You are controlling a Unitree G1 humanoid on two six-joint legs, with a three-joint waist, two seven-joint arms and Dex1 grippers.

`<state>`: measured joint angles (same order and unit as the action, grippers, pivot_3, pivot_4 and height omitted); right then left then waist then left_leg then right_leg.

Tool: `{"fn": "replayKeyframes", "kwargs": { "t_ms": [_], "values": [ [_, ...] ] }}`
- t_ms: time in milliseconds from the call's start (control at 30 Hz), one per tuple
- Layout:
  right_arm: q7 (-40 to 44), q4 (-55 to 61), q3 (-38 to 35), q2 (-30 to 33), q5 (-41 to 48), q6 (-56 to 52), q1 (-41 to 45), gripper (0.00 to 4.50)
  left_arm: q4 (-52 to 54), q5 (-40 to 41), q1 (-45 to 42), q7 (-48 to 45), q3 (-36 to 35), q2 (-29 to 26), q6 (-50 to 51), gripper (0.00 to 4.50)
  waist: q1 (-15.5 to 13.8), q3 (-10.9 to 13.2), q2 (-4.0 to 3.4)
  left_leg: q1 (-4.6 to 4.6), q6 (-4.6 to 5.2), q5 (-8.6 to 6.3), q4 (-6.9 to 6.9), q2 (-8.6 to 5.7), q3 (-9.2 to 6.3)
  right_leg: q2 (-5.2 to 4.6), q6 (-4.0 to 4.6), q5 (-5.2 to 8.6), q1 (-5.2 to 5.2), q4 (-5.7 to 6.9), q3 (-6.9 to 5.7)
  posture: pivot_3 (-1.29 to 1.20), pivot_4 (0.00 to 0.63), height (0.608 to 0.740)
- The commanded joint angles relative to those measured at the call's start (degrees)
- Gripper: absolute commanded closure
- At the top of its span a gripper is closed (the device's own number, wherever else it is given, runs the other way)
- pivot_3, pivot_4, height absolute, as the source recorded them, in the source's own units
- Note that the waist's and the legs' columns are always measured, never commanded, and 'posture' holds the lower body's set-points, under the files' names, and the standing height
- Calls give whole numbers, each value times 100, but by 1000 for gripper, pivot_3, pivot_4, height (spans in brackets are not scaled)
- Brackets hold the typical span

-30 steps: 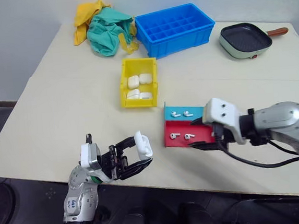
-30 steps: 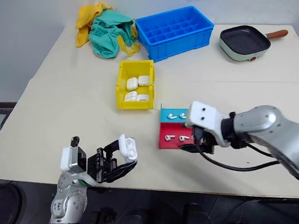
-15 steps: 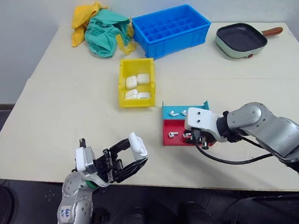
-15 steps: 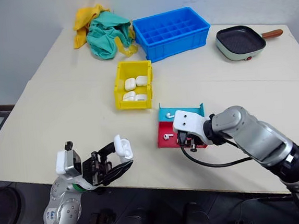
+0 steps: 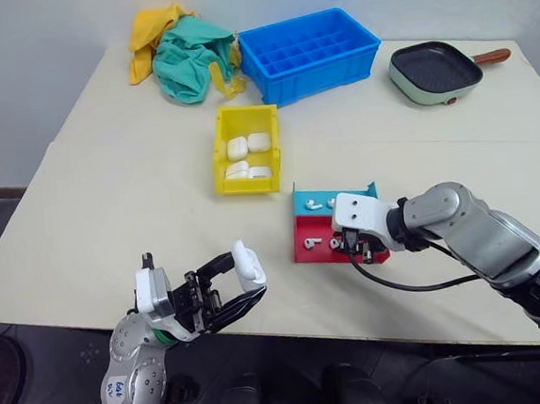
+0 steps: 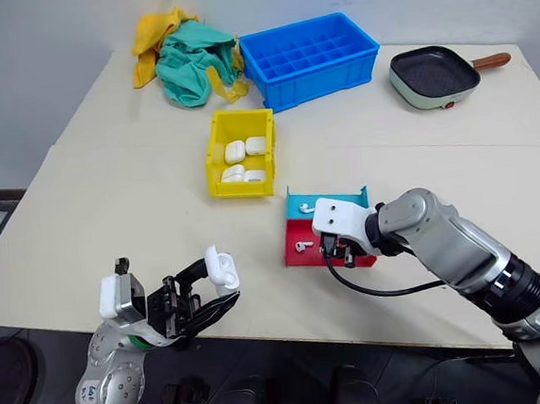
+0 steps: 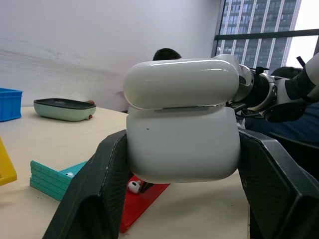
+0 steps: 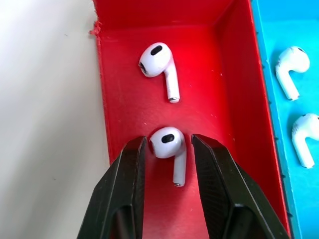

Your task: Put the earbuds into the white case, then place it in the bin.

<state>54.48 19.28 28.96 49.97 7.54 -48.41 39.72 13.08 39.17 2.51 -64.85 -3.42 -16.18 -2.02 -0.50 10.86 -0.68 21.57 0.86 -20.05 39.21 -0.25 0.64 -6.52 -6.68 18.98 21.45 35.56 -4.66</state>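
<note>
Right wrist view shows the right gripper [image 8: 168,149] down in the red tray [image 8: 122,84], its fingers [image 8: 127,172] astride one earbud [image 8: 167,147] with a sliver of room either side, not yet pinching; a second earbud [image 8: 158,63] lies farther along the same tray, and two more sit in the teal tray [image 5: 336,199] beside it. The left gripper [image 5: 232,283] is clamped on the case [image 5: 248,264], held off the table's near edge, its lid looking open. Likely trouble: the bud is glossy and rounded, so a squeeze on the bulb could squirt it away or tip the stem, and one finger sits close to the tray's wall, which could catch and drag the light tray. The trays lie near the table's near edge, so a shove could push them toward it. Open table lies between the two arms for the handover; the bin [image 5: 223,154], with cases inside, stands mid-table with bare room around
</note>
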Motion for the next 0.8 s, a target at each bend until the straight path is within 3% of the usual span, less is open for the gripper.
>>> {"fn": "replayKeyframes", "kwargs": {
  "t_ms": [33, 800],
  "values": [
    [71, 33, -40, -34, -145, 91, -31, 3052, 135, 54, -10, -33, -32, -35, -103, 1712, 11, 0, 0, 0, 0, 0, 0, 0, 0, 0, 0, 0, 0, 1, 0, 0, 150, 740],
    [217, -106, -73, -326, -324, 102, -65, 3052, 38, 71, -36, -116, -105, -135, -155, 1712, 62, 0, 0, -6, -3, 3, 1, 0, 0, -1, 0, 0, -1, 8, 1, 0, 150, 740]
  ]
}}
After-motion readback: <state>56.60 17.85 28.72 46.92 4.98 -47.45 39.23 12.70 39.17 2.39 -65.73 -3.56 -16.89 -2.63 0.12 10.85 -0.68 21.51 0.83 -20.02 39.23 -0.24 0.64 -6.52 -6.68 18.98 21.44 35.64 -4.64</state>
